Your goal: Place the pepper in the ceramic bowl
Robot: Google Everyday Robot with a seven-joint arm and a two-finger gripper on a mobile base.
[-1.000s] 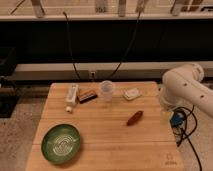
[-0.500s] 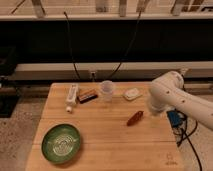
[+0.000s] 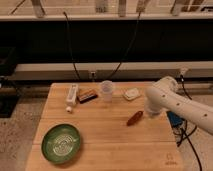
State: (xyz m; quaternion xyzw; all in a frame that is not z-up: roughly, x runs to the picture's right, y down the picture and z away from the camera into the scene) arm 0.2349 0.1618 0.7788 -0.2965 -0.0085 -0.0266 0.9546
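gripper (image 3: 149,113): at the low end of the white arm (image 3: 175,102), right side of the wooden table (image 3: 100,125). Just right of the pepper, not touching it as far as I can tell. Jaws apart, nothing in them.
ceramic bowl (image 3: 61,143): front-left corner, green, upright, nothing inside. Well apart from the pepper.
white tube (image 3: 72,93): back-left, lying flat, one end toward the camera. Small white cap (image 3: 69,108) just in front of it.
dark block (image 3: 87,95): just right of the tube, lying flat, a bit skewed.
clear cup (image 3: 106,91): back centre, upright, near the block.
pale flat item (image 3: 132,93): at the back, right of the cup. Can't tell what it is.
pepper (image 3: 134,118): right of centre, lying flat on bare wood, long axis slanted, upper end toward the gripper. Nothing crowding it.
step in hand: approach for the pick. Pepper not yet grasped, carry to the bowl not begun.
doing it well: turn the wrist so the jaws straddle the pepper across its short width, not along its length. Come down over the thick middle, since the tapered tip would likely slip out. Get the fingers down beside it, close to the wood, before closing. Close gently, as the skin is probably soft. Lift clear, then carry left along the front of the table, away from the cup and block at the back.
release: low, over the bowl's middle, so it doesn't bounce off the glazed rim.
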